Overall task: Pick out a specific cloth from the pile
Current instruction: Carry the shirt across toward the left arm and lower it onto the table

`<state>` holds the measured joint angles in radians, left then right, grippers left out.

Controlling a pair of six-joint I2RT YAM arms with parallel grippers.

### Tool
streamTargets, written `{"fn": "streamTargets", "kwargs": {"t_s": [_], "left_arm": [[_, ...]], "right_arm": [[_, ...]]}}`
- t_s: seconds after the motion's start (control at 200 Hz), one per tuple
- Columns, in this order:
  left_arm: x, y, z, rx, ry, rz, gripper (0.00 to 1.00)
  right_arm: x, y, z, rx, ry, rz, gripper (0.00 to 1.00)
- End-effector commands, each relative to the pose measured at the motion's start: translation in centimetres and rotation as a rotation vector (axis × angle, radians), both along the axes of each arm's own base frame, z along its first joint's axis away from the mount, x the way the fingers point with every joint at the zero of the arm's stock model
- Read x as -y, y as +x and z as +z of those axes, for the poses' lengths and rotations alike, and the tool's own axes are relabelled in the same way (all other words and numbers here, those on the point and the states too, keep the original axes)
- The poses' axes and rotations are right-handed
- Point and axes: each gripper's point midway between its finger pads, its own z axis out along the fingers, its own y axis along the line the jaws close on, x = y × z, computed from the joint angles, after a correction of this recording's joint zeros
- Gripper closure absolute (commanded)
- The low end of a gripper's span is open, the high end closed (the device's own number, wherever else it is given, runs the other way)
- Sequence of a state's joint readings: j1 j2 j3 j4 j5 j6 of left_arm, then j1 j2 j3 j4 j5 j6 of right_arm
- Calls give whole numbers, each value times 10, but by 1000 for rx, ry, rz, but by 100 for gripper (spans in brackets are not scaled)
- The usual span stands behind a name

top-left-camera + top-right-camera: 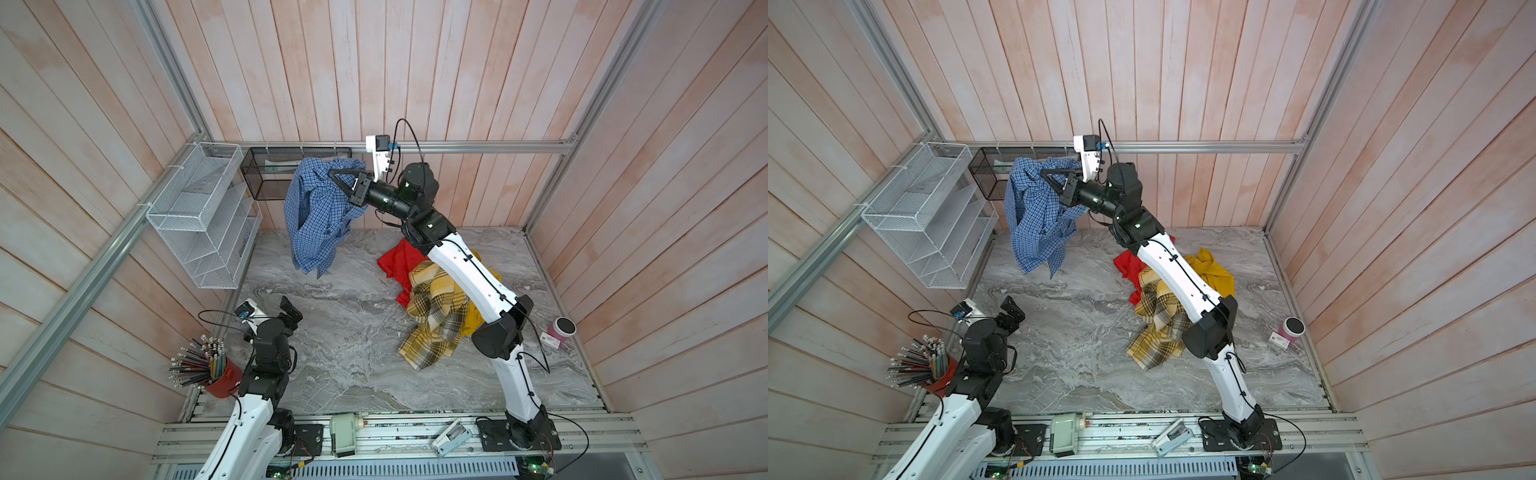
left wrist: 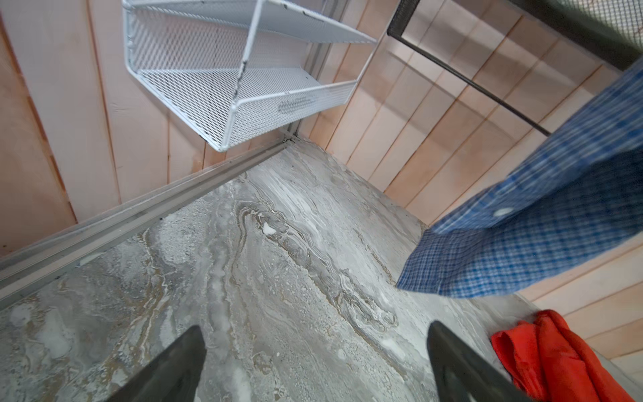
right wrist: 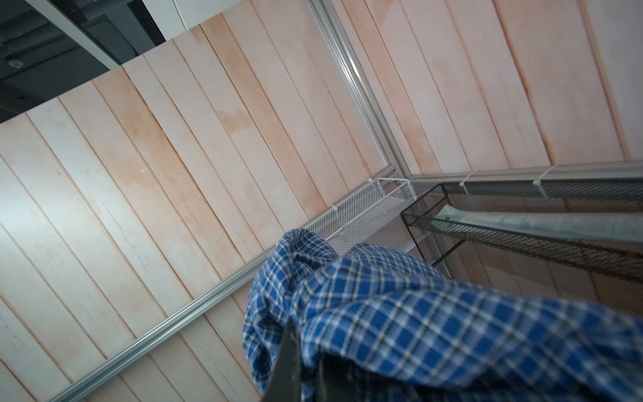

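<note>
Right gripper (image 1: 333,171) clenched on cloth (image 1: 313,220), raised at far left-centre; cloth hung above table (image 1: 332,357). Pile (image 1: 434,307) lay right, under right arm. Left gripper (image 1: 291,311) released, near left.

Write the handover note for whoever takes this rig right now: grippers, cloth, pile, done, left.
Right gripper: shut on the blue checked cloth, held high by the back wall, hanging apart from the pile.
Left gripper: open, empty, low over the table.
Pile: red, mustard and yellow plaid cloths on the table, under the right arm.
Done: cloth picked out.
Left: probably set it down away from the pile and release.
</note>
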<state>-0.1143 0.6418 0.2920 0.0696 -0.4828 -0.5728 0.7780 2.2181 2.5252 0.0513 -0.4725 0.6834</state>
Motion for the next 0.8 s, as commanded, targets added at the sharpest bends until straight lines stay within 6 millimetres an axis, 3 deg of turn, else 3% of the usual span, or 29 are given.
{"fn": "streamTargets", "kwargs": {"t_s": [0.0, 0.175, 0.42, 0.575, 0.795], "left_arm": [[-11, -14, -11, -19, -3, 67, 0], [-18, -26, -6, -2, 0, 112, 0], [-26, -36, -2, 9, -4, 160, 0], [-27, -38, -5, -2, -8, 165, 0], [-29, -41, -3, -1, -1, 176, 0]], "right_arm": [[-16, -12, -7, 11, 13, 49, 100], [-50, -4, -80, -99, -93, 62, 100], [-92, -18, -165, -161, -237, 115, 100], [-99, -16, -217, -198, -333, 109, 100], [-93, -19, -275, -252, -443, 100, 100]]}}
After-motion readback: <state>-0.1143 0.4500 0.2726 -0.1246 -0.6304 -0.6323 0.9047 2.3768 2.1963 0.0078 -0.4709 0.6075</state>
